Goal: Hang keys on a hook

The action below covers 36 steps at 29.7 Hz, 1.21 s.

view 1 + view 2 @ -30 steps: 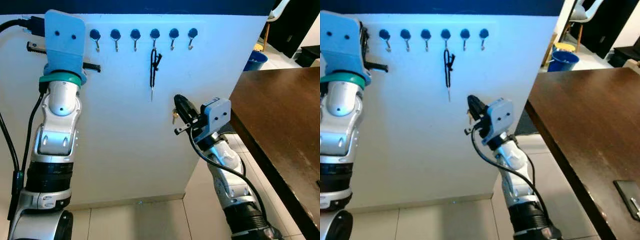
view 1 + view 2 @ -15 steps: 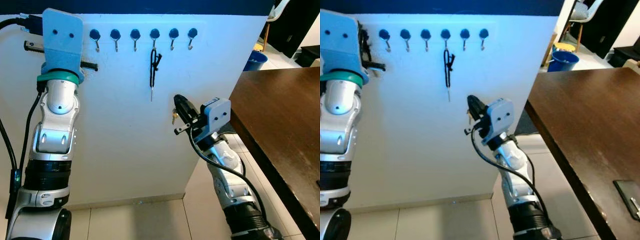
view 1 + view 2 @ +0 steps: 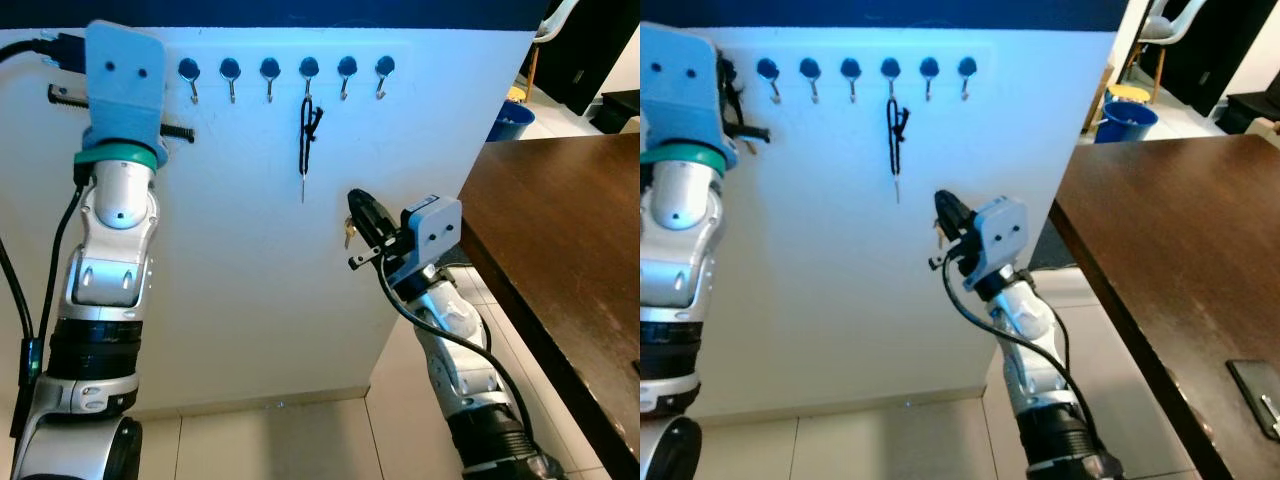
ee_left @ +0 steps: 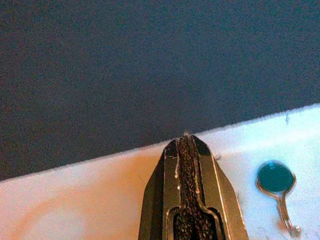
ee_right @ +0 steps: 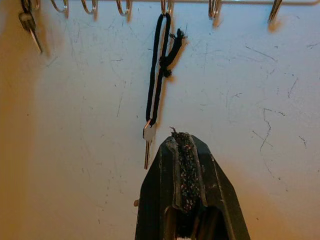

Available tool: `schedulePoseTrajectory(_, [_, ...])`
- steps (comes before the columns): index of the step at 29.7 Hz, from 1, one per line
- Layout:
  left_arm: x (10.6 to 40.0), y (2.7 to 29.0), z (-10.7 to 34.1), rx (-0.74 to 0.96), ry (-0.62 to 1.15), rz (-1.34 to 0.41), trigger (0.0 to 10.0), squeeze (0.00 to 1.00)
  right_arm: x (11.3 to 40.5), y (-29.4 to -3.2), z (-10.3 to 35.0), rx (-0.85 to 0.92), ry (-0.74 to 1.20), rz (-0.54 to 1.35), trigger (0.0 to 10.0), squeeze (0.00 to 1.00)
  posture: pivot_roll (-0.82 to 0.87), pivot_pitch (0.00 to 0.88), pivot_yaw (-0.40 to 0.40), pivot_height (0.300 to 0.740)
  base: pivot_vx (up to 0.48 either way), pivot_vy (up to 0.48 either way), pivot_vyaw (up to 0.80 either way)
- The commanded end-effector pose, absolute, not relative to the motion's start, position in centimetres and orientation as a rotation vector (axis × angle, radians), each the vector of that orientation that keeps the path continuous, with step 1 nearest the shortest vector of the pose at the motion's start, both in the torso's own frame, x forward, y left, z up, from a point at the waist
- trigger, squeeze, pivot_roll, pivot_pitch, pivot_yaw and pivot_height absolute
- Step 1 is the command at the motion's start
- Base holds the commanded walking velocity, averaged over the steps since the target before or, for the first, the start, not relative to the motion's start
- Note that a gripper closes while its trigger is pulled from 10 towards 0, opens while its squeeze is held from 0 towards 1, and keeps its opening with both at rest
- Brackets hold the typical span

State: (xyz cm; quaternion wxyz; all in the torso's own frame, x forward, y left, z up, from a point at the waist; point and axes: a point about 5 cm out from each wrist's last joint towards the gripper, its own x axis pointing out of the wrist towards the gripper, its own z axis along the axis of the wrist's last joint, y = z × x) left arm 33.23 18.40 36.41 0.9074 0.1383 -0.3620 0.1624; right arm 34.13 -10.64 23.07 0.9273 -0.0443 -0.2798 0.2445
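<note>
White board (image 3: 240,300), no legible writing

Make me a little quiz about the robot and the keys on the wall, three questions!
1. True or false: a key on a black cord hangs from a hook on the white board.
2. What colour are the round hook tops? A) red B) blue C) yellow
3. Fill in: the right gripper is holding a small ____ key below the row of hooks.

Key:
1. True
2. B
3. gold

Bonus fact: the left gripper is up near the top of the board, fingers pressed together.
</note>
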Motion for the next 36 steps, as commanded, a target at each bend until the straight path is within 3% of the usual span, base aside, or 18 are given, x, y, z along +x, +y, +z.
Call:
schedulePoseTrajectory(1, [32.7, 18.7, 36.5, 0.284, -0.765, 0.339, 10.0, 0.00, 34.2, -10.6, 22.9, -0.092, -0.572, 0.505, 10.0, 0.00, 0.11, 0.097, 0.070, 0.740, 0.000, 0.000, 0.00])
schedulePoseTrajectory(36, [34.2, 18.1, 35.0, 0.326, -0.696, 0.311, 10.0, 0.00, 34.4, -10.2, 23.4, -0.098, -0.587, 0.519, 10.0, 0.00, 0.09, 0.090, 0.074, 0.740, 0.000, 0.000, 0.00])
